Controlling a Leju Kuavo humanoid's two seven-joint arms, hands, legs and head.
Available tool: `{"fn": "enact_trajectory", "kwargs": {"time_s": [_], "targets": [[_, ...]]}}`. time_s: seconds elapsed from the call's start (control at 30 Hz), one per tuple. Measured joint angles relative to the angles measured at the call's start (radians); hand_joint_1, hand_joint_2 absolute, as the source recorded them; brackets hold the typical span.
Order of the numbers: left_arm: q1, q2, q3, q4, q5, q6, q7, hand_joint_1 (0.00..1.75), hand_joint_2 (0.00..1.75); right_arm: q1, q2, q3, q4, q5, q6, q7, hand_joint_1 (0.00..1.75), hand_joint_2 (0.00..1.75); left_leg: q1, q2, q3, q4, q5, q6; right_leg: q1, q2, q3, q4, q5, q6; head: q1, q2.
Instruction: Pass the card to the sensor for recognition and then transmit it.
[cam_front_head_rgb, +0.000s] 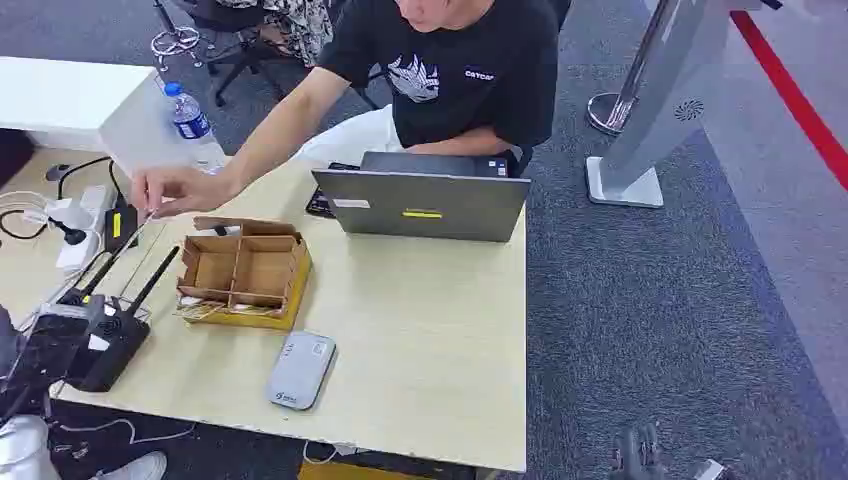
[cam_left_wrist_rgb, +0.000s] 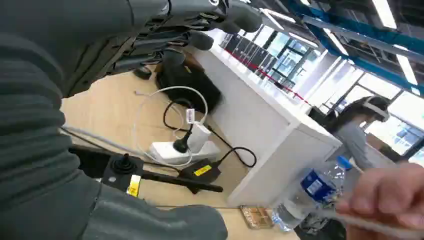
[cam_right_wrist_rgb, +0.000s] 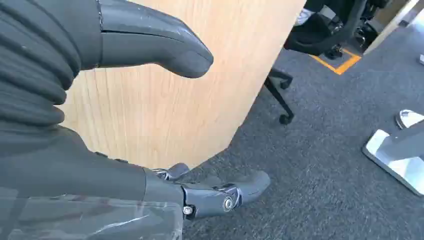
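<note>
Nearest, a grey card reader (cam_front_head_rgb: 301, 370) is seen lying on the table (cam_front_head_rgb: 430, 330) before a cardboard box (cam_front_head_rgb: 243, 272). A thin card (cam_left_wrist_rgb: 365, 223) is pinched in a person's hand (cam_front_head_rgb: 172, 188). Both robot hands, left (cam_left_wrist_rgb: 200, 25) and right (cam_right_wrist_rgb: 165, 50), are held spread, gripping nothing.

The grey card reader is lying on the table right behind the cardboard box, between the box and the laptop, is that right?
Not quite. The grey card reader does lie on the table, but on the robot's side of the cardboard box, near the table's front edge, not between the box and the laptop. The head view shows this.
</note>
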Motion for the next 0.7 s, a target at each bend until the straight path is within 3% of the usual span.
{"fn": "enact_trajectory", "kwargs": {"time_s": [0.37,0.4,0.43,0.7], "targets": [[-0.076,0.092,-0.209,0.005,-0.326,0.098,0.099,0.0,1.75,-0.023,0.023,0.0,0.0,0.032,-0.016,0.001,0.0,1.75,0.0,0.0,0.0,0.0,0.0,0.0,0.0,0.0,0.0,0.0,0.001,0.0,0.0,0.0],[-0.083,0.099,-0.227,0.005,-0.352,0.108,0.109,1.13,1.75,-0.025,0.025,0.0,0.0,0.032,-0.018,0.001,0.0,1.75,0.0,0.0,0.0,0.0,0.0,0.0,0.0,0.0,0.0,0.0,0.001,0.0,0.0,0.0],[-0.09,0.107,-0.244,0.005,-0.379,0.116,0.117,1.75,1.75,-0.026,0.026,0.0,0.0,0.033,-0.019,0.001,0.0,1.75,0.0,0.0,0.0,0.0,0.0,0.0,0.0,0.0,0.0,0.0,0.001,0.0,0.0,0.0],[-0.137,0.181,-0.403,0.006,-0.621,0.201,0.184,1.75,1.75,-0.042,0.043,0.005,0.0,0.05,-0.034,0.001,0.0,1.75,0.0,0.001,0.0,0.0,0.001,0.0,0.0,0.001,-0.001,0.0,0.001,0.0,0.0,0.0]]}}
